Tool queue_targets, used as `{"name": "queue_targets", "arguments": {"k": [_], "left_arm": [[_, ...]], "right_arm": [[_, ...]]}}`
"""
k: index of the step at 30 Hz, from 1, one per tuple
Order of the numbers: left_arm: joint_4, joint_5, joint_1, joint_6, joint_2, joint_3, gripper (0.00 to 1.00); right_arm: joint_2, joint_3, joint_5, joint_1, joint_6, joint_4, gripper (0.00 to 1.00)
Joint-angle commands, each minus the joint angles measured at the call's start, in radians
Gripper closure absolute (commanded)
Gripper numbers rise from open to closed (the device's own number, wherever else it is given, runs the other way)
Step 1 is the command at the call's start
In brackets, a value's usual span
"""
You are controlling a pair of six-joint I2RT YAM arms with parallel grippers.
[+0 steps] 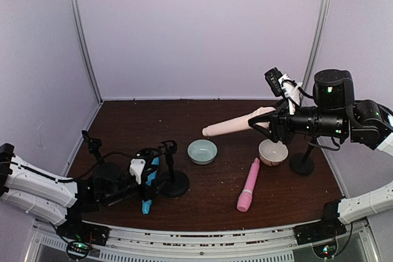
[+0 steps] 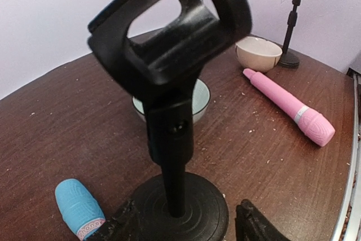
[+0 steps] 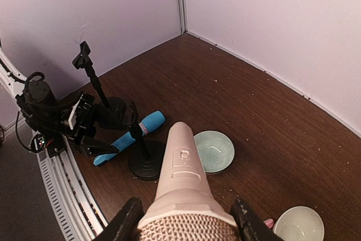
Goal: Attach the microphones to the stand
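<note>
The right gripper (image 3: 186, 225) is clenched around the grainy mesh head of the cream plastic tapered microphone (image 3: 181, 165), which is held in the air at centre-right of the overhead view. The left gripper (image 2: 186, 218) is released, its black fingers flanking the ringed round base of the matte black clip-topped stand (image 2: 169, 134). The sky-blue ribbed-head microphone (image 2: 78, 206) lies at lower left. The smooth pink microphone (image 2: 285, 104) lies at right on the dark wooden table (image 2: 51, 134).
</note>
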Motion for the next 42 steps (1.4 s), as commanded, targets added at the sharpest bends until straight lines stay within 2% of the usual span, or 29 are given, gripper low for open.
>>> {"name": "queue_targets", "arguments": {"k": [1, 3, 7, 11, 17, 23, 27, 32, 38, 42], "left_arm": [[0.17, 0.2, 0.069, 0.072, 0.056, 0.001, 0.4], [0.231, 0.205, 0.099, 0.063, 0.108, 0.0, 0.4], [0.453, 0.293, 0.153, 0.074, 0.203, -0.017, 0.41], [0.555, 0.367, 0.198, 0.092, 0.274, 0.008, 0.43], [0.624, 0.459, 0.223, 0.085, 0.355, 0.047, 0.54], [0.649, 0.496, 0.223, 0.055, 0.381, 0.051, 0.6], [0.637, 0.488, 0.215, 0.034, 0.387, 0.075, 0.75], [0.605, 0.313, 0.148, 0.023, 0.379, 0.105, 0.88], [0.518, -0.098, -0.015, 0.032, 0.356, 0.151, 0.95], [0.509, -0.21, -0.085, 0.008, 0.407, 0.182, 0.97]], "right_arm": [[0.006, 0.017, -0.111, -0.002, -0.021, 0.004, 1.0], [0.014, 0.028, -0.128, -0.001, -0.025, -0.009, 1.0], [0.025, 0.044, -0.139, -0.002, -0.029, -0.031, 1.0], [0.023, 0.049, -0.135, -0.001, -0.031, -0.05, 1.0], [0.011, 0.04, -0.119, -0.002, -0.041, -0.07, 1.0], [0.0, 0.016, -0.109, -0.002, -0.05, -0.068, 1.0], [0.008, 0.017, -0.106, -0.002, -0.063, -0.07, 1.0], [0.014, 0.019, -0.1, -0.002, -0.061, -0.067, 1.0], [0.005, 0.003, -0.081, -0.002, -0.048, -0.059, 1.0], [0.004, -0.002, -0.068, -0.002, -0.046, -0.05, 1.0]]}}
